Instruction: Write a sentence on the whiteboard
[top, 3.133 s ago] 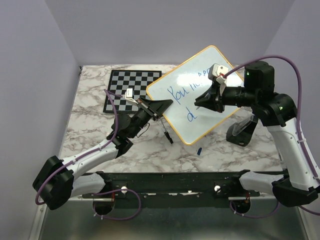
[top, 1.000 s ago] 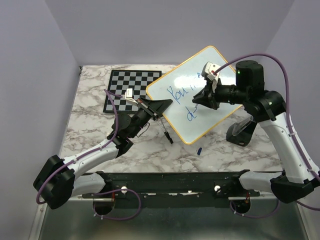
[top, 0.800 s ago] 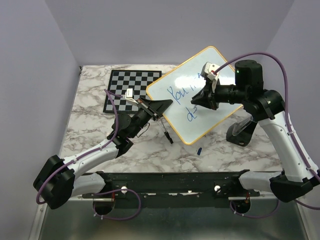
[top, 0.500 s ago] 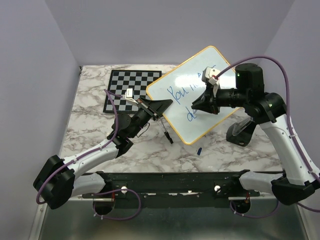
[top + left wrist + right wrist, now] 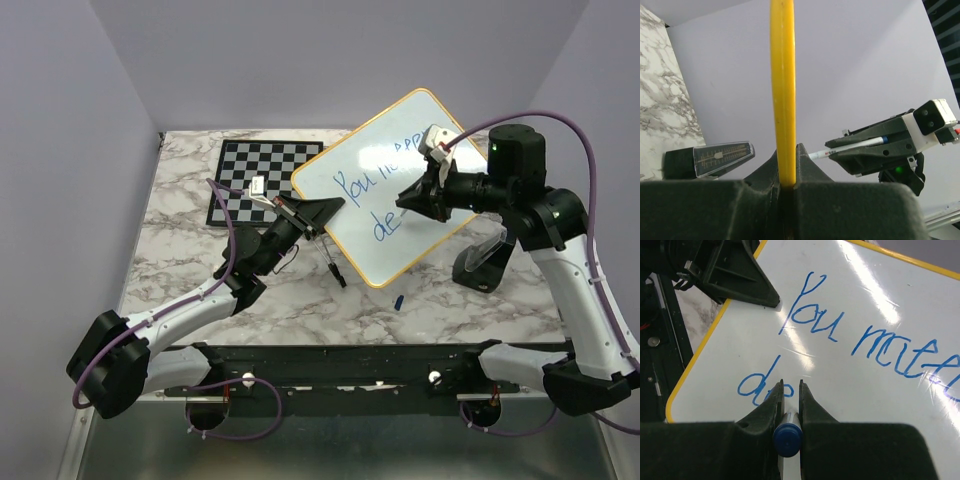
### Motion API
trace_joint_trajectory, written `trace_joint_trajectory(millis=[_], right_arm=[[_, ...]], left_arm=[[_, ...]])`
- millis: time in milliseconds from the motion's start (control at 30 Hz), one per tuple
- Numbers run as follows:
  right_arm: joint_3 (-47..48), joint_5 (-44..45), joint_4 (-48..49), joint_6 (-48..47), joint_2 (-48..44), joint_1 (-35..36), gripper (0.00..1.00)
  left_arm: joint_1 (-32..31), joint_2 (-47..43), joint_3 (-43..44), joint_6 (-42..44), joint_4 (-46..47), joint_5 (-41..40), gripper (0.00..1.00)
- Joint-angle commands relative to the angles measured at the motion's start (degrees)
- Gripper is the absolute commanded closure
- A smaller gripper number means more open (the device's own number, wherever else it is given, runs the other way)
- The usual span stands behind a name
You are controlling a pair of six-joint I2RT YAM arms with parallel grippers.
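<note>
The whiteboard (image 5: pixel 350 232), white with a yellow frame, stands tilted above the table. My left gripper (image 5: pixel 322 212) is shut on its left edge; in the left wrist view the yellow frame (image 5: pixel 782 90) runs up from between my jaws (image 5: pixel 788 161). My right gripper (image 5: pixel 406 203) is shut on a blue-capped marker (image 5: pixel 787 439), whose tip meets the board by the lower line. The sentence (image 5: pixel 362 183) in blue reads "You matte" (image 5: pixel 812 315) on top and "de" (image 5: pixel 760 389) below. The marker's tip sticks out of the right gripper.
A black-and-white chessboard (image 5: pixel 262 178) lies behind the left gripper. A dark pen (image 5: pixel 335 268) and a small blue cap (image 5: pixel 399 301) lie on the marble table in front of the board. A black metronome (image 5: pixel 480 262) sits under the right arm.
The right gripper swung left over the lower line, then back right. The lower line has grown from "d" to "de". The left arm and the board have stayed still.
</note>
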Motion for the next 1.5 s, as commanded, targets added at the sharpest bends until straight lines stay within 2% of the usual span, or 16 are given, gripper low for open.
trace_joint_trajectory(millis=[0,267,500,700,1100,1367,1467], right_arm=[[3.6,-0.2,1.2,1.5,1.8,-0.3,0.99],[0.6,-0.9,1.8,2.0,2.1,-0.3,0.99],[2.0,7.0,2.7,2.3,1.9,-1.8,0.99],[3.4,8.4,3.8,2.0,3.4,-2.0,1.0],[2.6,-4.5,2.5,2.0,4.5,-1.9,0.99],[-1.2,-5.4,-2.4,-1.2,1.4,-1.8,0.99],[-2.5,-3.1,-3.0,-1.2,0.0,-1.9,0.99]], left_arm=[[0.0,-2.0,2.0,-3.6,13.9,0.3,1.0],[0.1,-2.4,1.7,-3.6,14.0,0.3,1.0],[0.1,-2.5,1.8,-3.6,13.9,0.3,1.0],[0.2,-2.7,1.8,-3.6,13.7,0.3,1.0],[0.2,-2.2,2.0,-3.6,13.9,0.3,1.0],[0.4,-2.1,1.9,-3.7,13.9,0.3,1.0],[0.5,-2.0,1.7,-3.8,14.2,0.3,1.0]])
